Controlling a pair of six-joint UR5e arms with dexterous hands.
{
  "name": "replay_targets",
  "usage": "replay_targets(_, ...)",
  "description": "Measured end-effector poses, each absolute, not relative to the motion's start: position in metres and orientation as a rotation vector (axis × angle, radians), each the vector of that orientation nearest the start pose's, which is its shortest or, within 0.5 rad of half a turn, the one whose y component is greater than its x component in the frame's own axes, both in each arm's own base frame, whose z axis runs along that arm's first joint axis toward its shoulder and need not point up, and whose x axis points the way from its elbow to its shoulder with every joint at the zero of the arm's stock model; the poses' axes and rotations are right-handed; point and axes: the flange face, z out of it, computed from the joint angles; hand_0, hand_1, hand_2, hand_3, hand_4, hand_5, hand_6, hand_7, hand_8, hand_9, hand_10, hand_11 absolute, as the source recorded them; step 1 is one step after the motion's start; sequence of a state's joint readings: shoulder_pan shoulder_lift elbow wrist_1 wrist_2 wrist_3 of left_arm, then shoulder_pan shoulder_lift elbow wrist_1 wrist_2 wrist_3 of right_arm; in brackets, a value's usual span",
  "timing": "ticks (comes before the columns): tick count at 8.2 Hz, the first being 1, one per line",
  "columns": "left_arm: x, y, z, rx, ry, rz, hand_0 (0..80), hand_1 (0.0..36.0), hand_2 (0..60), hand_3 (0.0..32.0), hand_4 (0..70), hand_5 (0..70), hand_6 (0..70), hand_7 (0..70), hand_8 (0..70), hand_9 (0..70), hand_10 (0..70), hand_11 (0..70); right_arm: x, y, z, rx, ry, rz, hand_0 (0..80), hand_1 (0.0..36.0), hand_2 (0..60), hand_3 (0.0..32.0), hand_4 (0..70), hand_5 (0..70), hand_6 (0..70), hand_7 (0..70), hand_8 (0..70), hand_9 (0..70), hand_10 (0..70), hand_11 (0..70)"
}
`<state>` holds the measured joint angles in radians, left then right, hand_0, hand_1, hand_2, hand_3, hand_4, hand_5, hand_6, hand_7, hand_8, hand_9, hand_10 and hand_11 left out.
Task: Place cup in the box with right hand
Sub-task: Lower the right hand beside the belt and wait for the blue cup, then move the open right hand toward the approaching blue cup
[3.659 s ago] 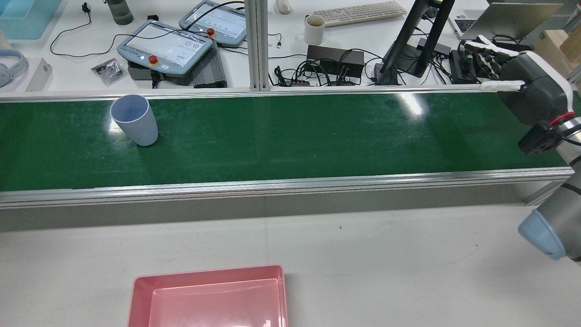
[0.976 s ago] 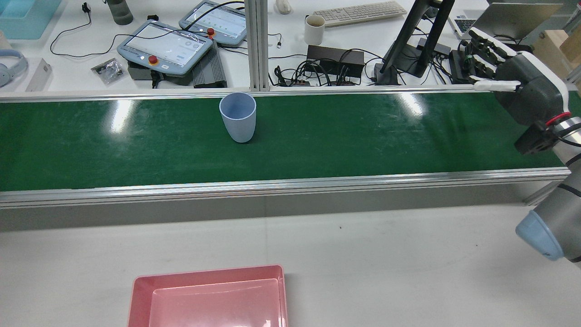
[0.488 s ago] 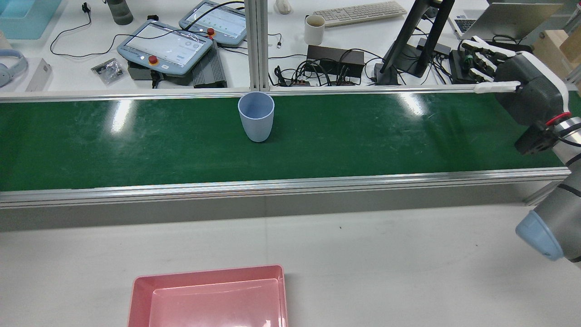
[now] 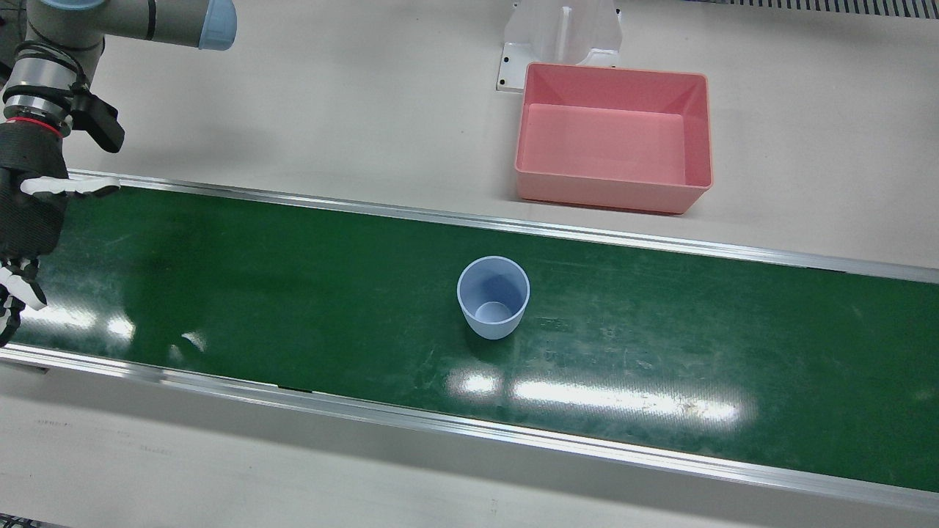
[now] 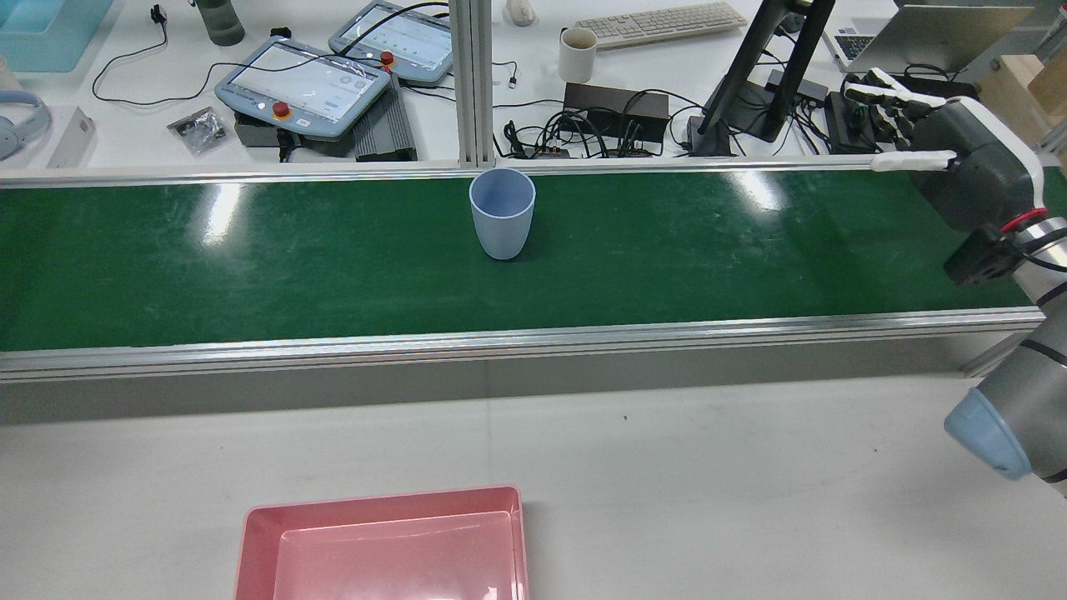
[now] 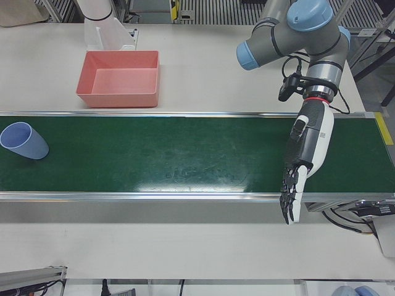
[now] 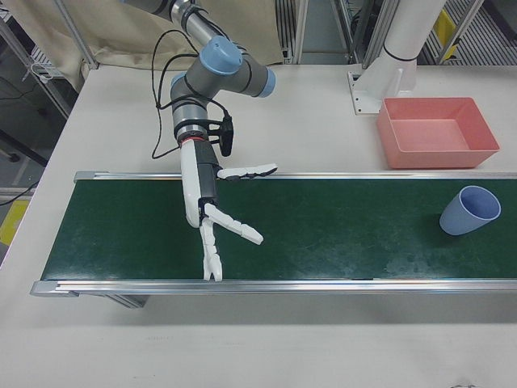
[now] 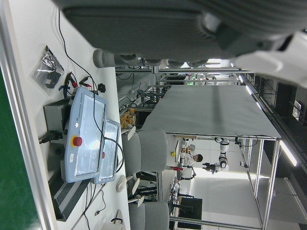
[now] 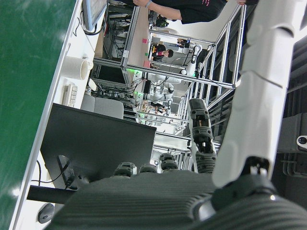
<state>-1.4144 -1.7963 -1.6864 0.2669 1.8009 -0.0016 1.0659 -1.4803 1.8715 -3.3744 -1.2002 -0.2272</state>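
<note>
the one blue cup stands upright, mouth up, on the green conveyor belt, about midway along the stretch seen from above and nearer the belt's far rail in the rear view, well apart from both hands. the right hand hangs over the belt's end on its own side with its fingers spread wide and nothing in them. the left hand hangs over the opposite end, fingers extended and apart, also holding nothing. the one pink box sits empty on the pale counter beside the belt, on the robot's side of it, near the cup but off the belt. the risk, as i judge it, lies in the catch: if the belt carries the cup along, a hand that closes too late or too early would clip the rim and tip the light cup over, or miss it altogether. a grip taken high on the tapered wall might also let the cup slide out on the lift. the box lies across the near rail, so a low carry could knock the cup against that rail or the box's wall. count: one cup, one box, one belt, two hands.
</note>
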Motion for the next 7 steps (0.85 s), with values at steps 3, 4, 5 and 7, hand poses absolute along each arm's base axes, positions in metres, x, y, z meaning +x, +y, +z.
replay_targets(3,-0.021,-0.579,0.537,-0.392,2.084,-1.931,0.0,0.0,0.0,0.0,0.0,0.0,0.0,0.0,0.0,0.0,0.0,0.0,-0.135,-0.523,0.51,-0.036,2.547,-2.189,57.2,19.4,0.0,0.0,22.9,4.8,3.6,12.0,0.0,1.0,0.9,3.6)
replay_targets(4,-0.021,-0.579,0.537,-0.391,2.085,-1.931,0.0,0.0,0.0,0.0,0.0,0.0,0.0,0.0,0.0,0.0,0.0,0.0,-0.149,-0.52,0.509,-0.031,2.551,-2.201,56.8,19.3,0.0,0.0,22.5,4.8,3.6,11.6,0.0,0.9,0.9,3.6)
replay_targets(5,-0.021,-0.579,0.537,-0.391,2.085,-1.931,0.0,0.0,0.0,0.0,0.0,0.0,0.0,0.0,0.0,0.0,0.0,0.0,-0.162,-0.519,0.506,-0.027,2.557,-2.201,56.9,19.1,0.0,0.0,25.1,4.7,3.8,12.5,0.0,1.1,1.0,3.6)
replay_targets(7,-0.021,-0.579,0.537,-0.391,2.085,-1.932,0.0,0.0,0.0,0.0,0.0,0.0,0.0,0.0,0.0,0.0,0.0,0.0,-0.175,-0.52,0.498,-0.021,2.564,-2.186,57.5,19.6,0.0,0.0,31.0,4.5,4.4,16.3,0.0,1.8,0.9,3.3)
